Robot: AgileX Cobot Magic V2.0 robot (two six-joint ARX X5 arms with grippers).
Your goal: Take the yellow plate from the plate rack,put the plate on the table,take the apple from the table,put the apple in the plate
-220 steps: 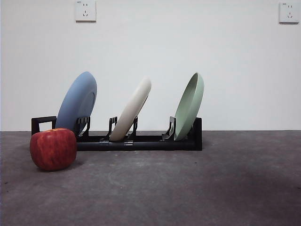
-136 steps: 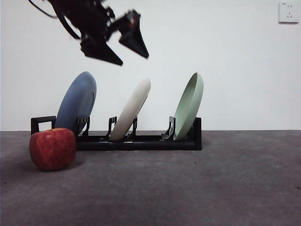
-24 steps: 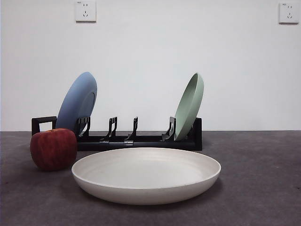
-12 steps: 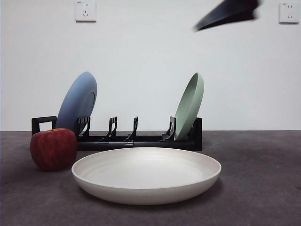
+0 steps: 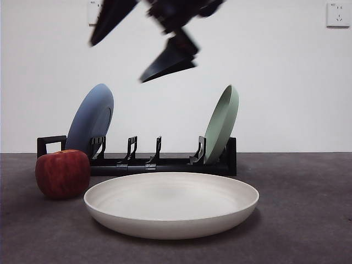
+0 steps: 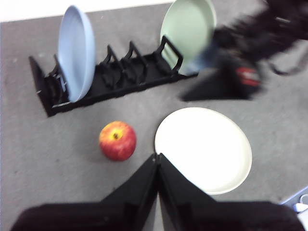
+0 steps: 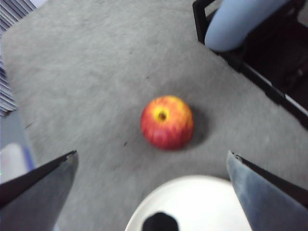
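The yellow plate [image 5: 170, 204] lies flat on the table [image 5: 297, 220] in front of the plate rack [image 5: 159, 163], with nothing in it. The apple [image 5: 62, 174] stands on the table just left of the plate, apart from it. My right gripper [image 5: 117, 62] hangs open and blurred high above the rack. In the right wrist view the apple [image 7: 167, 121] sits between its spread jaws [image 7: 151, 155], well below them, and the plate [image 7: 192, 204] rim shows nearby. My left gripper [image 6: 157, 159] is shut on nothing, held back, looking down on the apple [image 6: 117, 140] and the plate [image 6: 203, 149].
A blue plate [image 5: 91, 121] leans in the rack's left end and a pale green plate [image 5: 221, 124] in its right end; the middle slots hold nothing. A white wall stands behind the rack. The right arm [image 6: 240, 72] shows blurred in the left wrist view.
The right arm has swept in from the top right and moved left, now over the rack with its jaws open. Plate and apple have stayed put.
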